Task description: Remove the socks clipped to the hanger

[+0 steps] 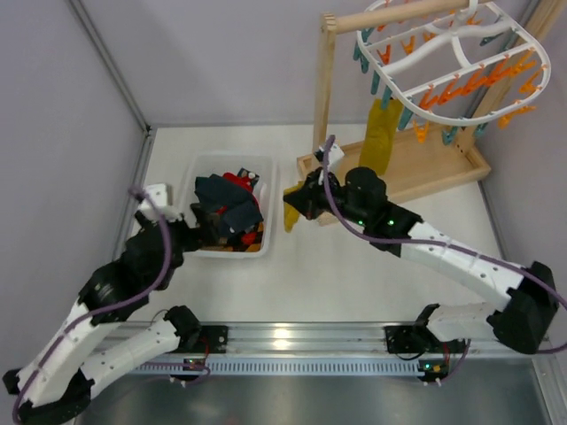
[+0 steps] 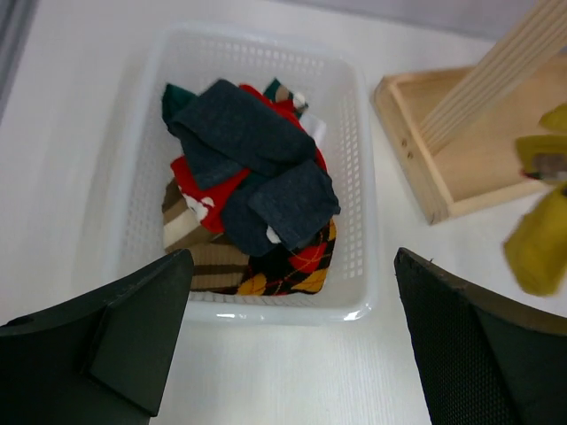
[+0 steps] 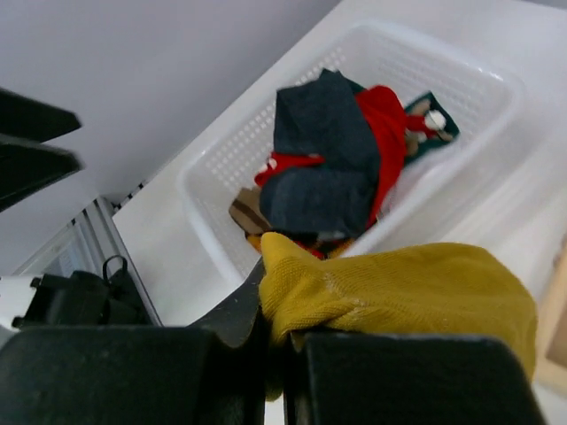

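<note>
One mustard sock (image 3: 399,288) is clenched in my right hand (image 1: 297,202), mid-frame, just right of the basket (image 1: 188,181). I'd carry it left past the rim before releasing. A second sock (image 1: 381,133) hangs from the hanger (image 1: 461,40), upper right. My left hand (image 1: 190,228) gapes empty by the basket.

Sock (image 3: 399,288) mustard-yellow, basket (image 2: 353,177) white, its socks (image 2: 248,133) navy, red and argyle.

white table (image 1: 354,266), white basket (image 1: 197,181) (socks inside), wooden stand (image 1: 443,168)
</note>
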Robot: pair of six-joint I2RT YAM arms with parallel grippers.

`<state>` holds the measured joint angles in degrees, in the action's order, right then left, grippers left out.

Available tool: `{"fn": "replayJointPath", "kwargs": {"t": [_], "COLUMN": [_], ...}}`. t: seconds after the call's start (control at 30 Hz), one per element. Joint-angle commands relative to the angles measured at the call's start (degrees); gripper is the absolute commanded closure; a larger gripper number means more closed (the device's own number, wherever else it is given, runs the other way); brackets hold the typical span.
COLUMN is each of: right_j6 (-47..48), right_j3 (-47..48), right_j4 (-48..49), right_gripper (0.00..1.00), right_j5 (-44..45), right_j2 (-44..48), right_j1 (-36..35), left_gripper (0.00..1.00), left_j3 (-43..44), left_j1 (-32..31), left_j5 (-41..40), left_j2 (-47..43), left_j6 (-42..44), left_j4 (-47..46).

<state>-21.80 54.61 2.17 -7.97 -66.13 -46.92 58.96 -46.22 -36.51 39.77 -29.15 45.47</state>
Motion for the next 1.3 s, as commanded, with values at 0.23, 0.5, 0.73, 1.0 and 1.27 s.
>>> {"fn": "replayJointPath", "kwargs": {"t": [0.23, 0.5, 0.73, 1.0, 1.27], "right_j6": [9.6, 12.0, 11.7, 13.5, 14.9], "right_j3": [43.6, 67.2, 62.9, 53.9, 32.0], "right_j4": [-0.4, -14.0, -14.6, -16.7, -15.0], "right_gripper": [1.0, 0.94, 0.56, 0.24, 0.0], "right_j5": [1.4, 0.8, -0.6, 0.1, 2.1], "right_j2": [-42.2, -64.0, -62.8, -51.4, -30.7], "right_j1": [-3.0, -1.5, -1.0, -1.2, -1.1], "left_gripper": [0.01, 0.01, 0.01, 0.01, 0.01], "left_j3": [-8.3, -8.9, -9.1, -8.8, -9.0], "left_j1": [0.2, 0.2, 0.2, 1.8, 5.3], "left_j5": [-4.4, -2.2, -2.1, -1.6, 0.8], "left_j2": [-19.6, -18.7, -19.2, -15.6, -14.2], "left_j6": [5.6, 5.2, 5.4, 5.6, 6.2], "left_j4": [-2.3, -2.4, -2.5, -2.4, -3.4]}}
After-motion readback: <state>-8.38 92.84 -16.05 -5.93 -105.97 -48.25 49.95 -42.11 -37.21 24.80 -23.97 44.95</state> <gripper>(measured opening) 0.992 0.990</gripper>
